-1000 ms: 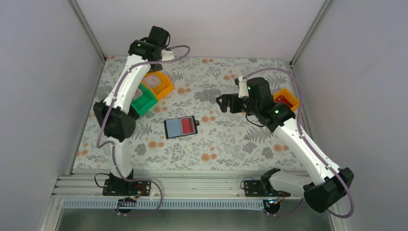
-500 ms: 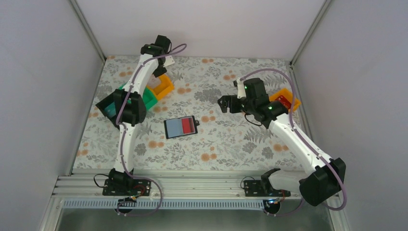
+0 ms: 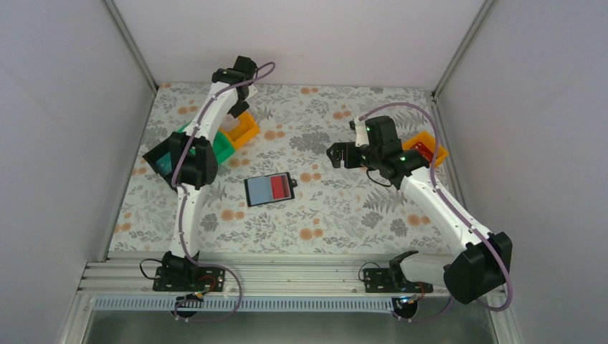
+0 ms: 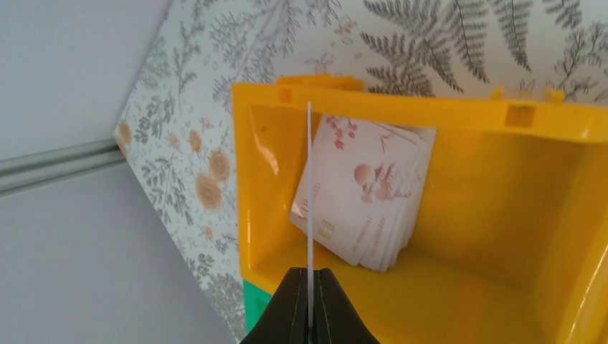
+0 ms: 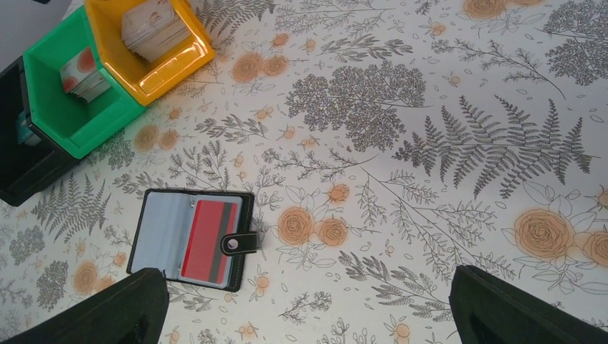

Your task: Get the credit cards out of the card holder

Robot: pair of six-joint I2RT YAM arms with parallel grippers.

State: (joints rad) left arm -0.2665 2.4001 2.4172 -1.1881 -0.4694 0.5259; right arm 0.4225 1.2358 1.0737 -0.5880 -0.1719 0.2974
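The flowered table (image 3: 337, 215) carries everything. The left arm (image 3: 197, 136) reaches to the far left corner, and the right arm (image 3: 430, 201) hangs over the right half. By that corner sit a black tray (image 5: 21, 158), a green tray (image 5: 72, 107) and a yellow tray (image 4: 430, 115), side by side. The card holder (image 3: 269, 190) lies open and flat near the table's middle, well apart from both claws. A red card (image 5: 208, 240) sits in its right-hand pocket, beside the small tab.

The left gripper (image 4: 310, 287) is pressed together on a thin pale card (image 4: 310, 186), seen edge-on and upright above the yellow tray. A stack of pale cards (image 4: 366, 193) leans inside. The right gripper (image 5: 308, 301) is spread wide and holds nothing.

The step in hand looks like dropping the pinched card. It would go best if the card's lower edge comes below the tray's rim first. It should also sit inward from the left wall, so that on release it tips onto the stack, not over the side.
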